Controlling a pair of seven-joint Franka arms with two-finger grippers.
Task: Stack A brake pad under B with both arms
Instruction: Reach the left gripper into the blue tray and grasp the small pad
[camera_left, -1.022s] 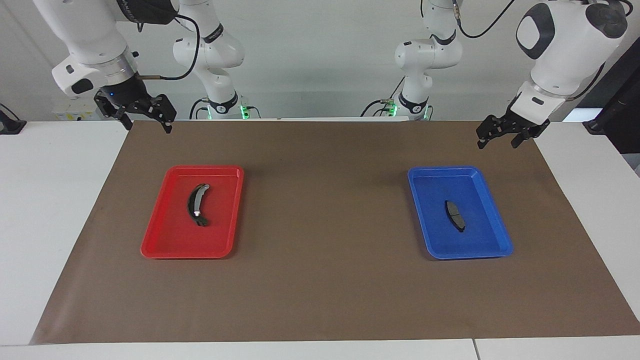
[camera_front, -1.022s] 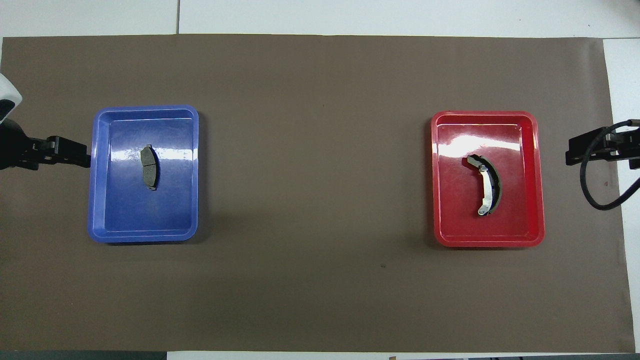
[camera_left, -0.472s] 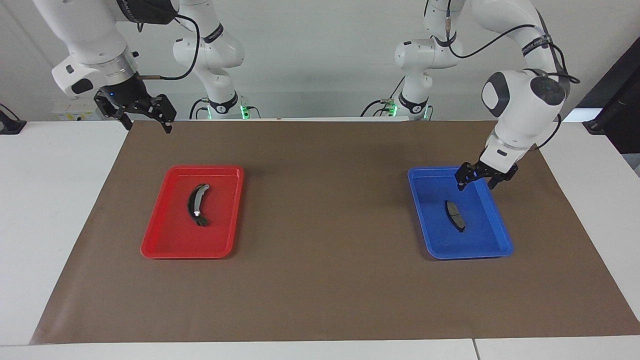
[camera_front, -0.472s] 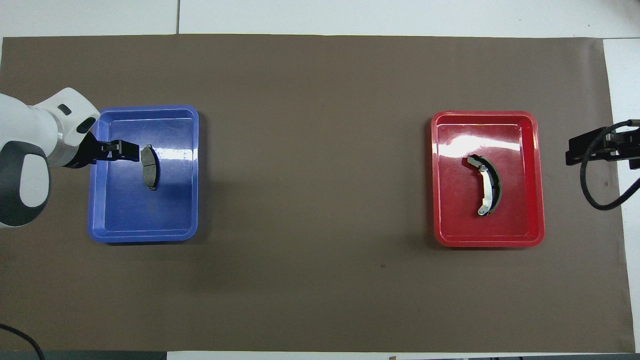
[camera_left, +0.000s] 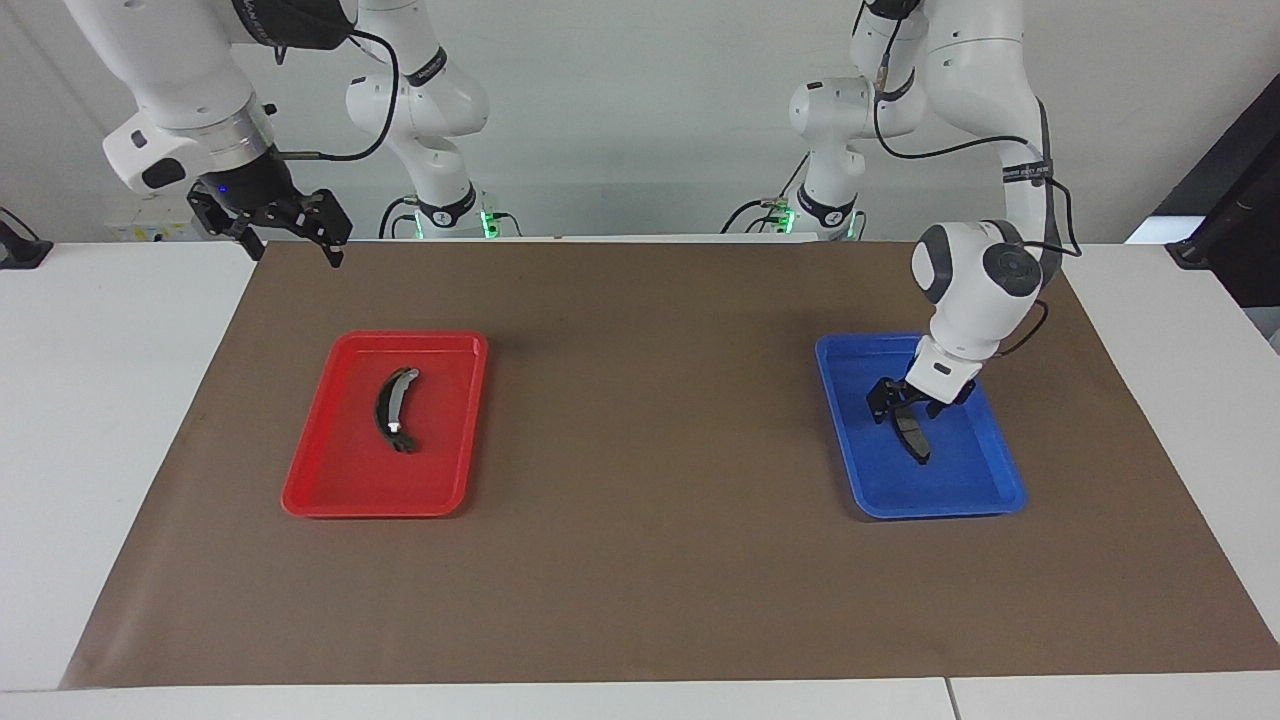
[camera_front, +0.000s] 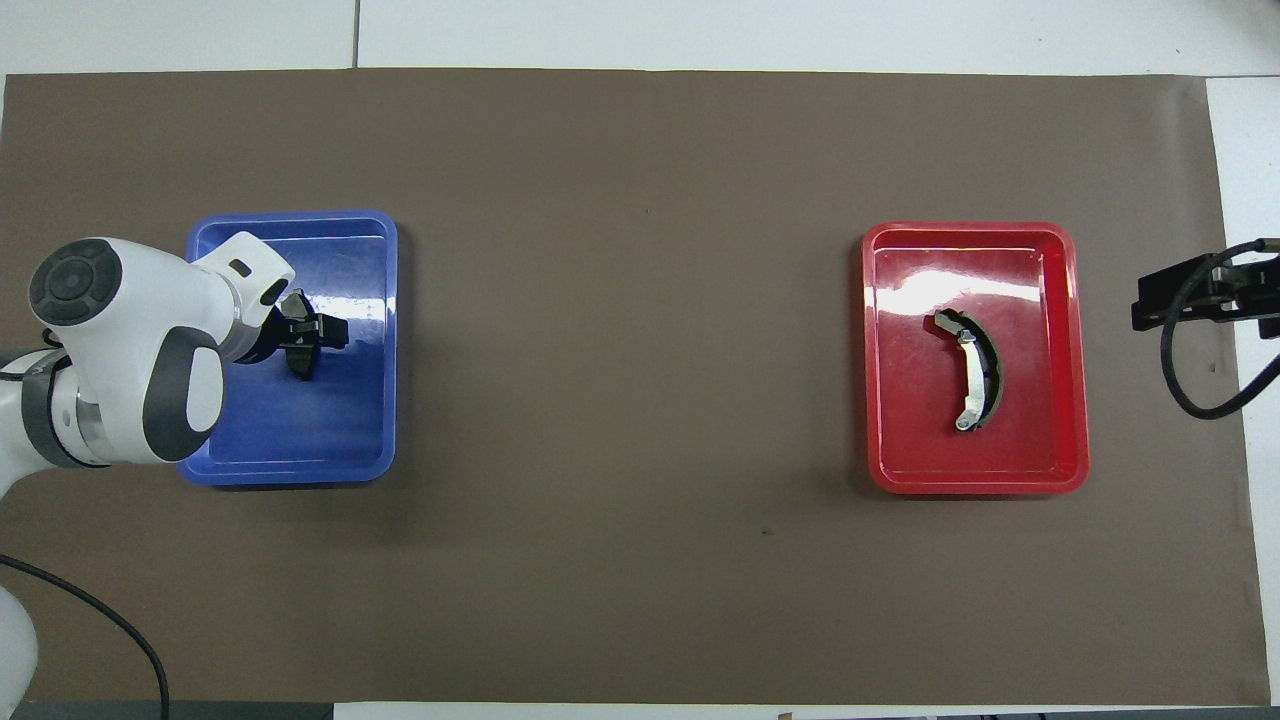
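The A brake pad (camera_left: 914, 437), short, flat and dark grey, lies in the blue tray (camera_left: 992, 472) toward the left arm's end of the table. My left gripper (camera_left: 905, 413) is down in that tray, open, with its fingers either side of the pad's end nearer the robots. From above, the left gripper (camera_front: 305, 335) covers most of the pad (camera_front: 302, 368). B (camera_left: 392, 408), the long crescent shoe with a silvery strip, rests in the red tray (camera_left: 340, 500); it shows in the overhead view too (camera_front: 975, 385). My right gripper (camera_left: 295, 252) waits open in the air over the mat's edge.
A brown mat (camera_left: 640, 560) covers the table between and around both trays. My two white arms with green-lit bases (camera_left: 440, 205) stand at the robots' edge of the table. A black cable (camera_front: 1190, 390) loops above the right gripper (camera_front: 1142, 302).
My left arm has swung from the mat's edge over the blue tray and come down around the A brake pad. The right arm and both parts have stayed still.
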